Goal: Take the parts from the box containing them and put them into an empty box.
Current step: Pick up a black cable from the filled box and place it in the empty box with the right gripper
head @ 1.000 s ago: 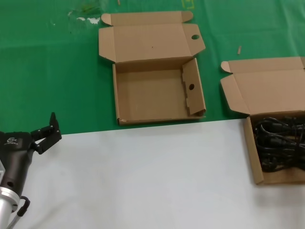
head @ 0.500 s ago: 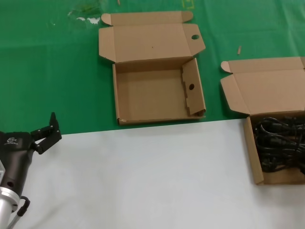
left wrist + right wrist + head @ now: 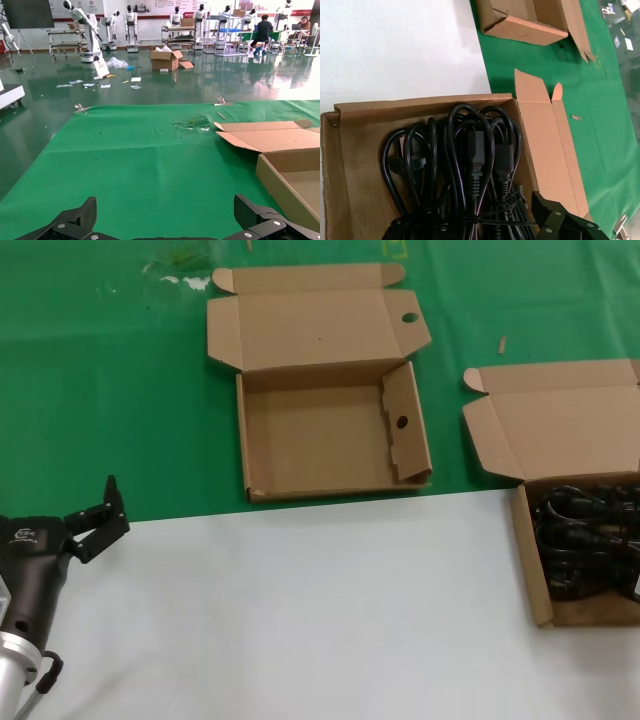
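My right gripper (image 3: 485,227) hangs partly open, holding nothing, just over the black cords (image 3: 470,170) in their box (image 3: 350,165). They look floppy and slippery, so I'd grab the tied middle.

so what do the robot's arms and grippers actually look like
The left gripper is matte black, with two angular, linked fingers on a rounded black wrist housing that carries a small white logo. Below it sits a silver metal ring, with a thin black cable looping beside it. Its fingers show small silver screws. Of the right gripper, only two black angular fingers with similar screws are visible.
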`<state>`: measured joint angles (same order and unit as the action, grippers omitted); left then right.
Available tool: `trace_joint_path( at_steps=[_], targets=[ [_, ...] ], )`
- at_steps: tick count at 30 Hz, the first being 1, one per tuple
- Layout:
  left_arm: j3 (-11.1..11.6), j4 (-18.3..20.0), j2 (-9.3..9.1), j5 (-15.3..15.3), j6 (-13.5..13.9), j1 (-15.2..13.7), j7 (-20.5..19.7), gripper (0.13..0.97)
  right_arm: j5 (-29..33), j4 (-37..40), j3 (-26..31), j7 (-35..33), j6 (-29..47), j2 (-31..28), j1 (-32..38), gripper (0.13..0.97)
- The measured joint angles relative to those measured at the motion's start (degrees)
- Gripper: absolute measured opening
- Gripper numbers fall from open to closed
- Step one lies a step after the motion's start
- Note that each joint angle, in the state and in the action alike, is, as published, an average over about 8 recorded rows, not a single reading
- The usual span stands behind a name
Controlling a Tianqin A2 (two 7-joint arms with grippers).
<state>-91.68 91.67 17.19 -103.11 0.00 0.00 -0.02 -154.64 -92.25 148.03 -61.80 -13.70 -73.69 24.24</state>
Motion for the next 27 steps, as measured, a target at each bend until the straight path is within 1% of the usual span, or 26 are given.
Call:
trace_joint_path(
  at_steps=[2, 10, 11, 19, 20, 27],
  targets=[
    [0.0, 0.0, 0.0, 0.0, 0.0, 0.0, 0.0, 0.966, -0.11, 0.2, 1.08, 0.05, 0.07, 0.01, 0.99, 0.603],
    [0.0, 0.0, 0.0, 0.0, 0.0, 0.0, 0.0, 0.966, 1.22, 0.6, 2.69, 2.11, 0.36, -0.48, 1.86, 0.508],
    [0.0, 0.0, 0.0, 0.0, 0.0, 0.0, 0.0, 0.966, 1.45, 0.6, 2.7, 2.44, 0.36, -0.56, 1.77, 0.508],
    [0.0, 0.0, 0.0, 0.0, 0.0, 0.0, 0.0, 0.966, 2.9, 0.12, 2.4, 4.54, 0.06, -1.23, 0.91, 0.351],
    [0.0, 0.0, 0.0, 0.0, 0.0, 0.0, 0.0, 0.966, 3.04, 0.06, 2.34, 4.73, 0.01, -1.29, 0.8, 0.351],
    [0.0, 0.0, 0.0, 0.0, 0.0, 0.0, 0.0, 0.966, 4.0, -0.32, 1.85, 5.8, -0.23, -1.5, 0.09, 0.246]
  ],
)
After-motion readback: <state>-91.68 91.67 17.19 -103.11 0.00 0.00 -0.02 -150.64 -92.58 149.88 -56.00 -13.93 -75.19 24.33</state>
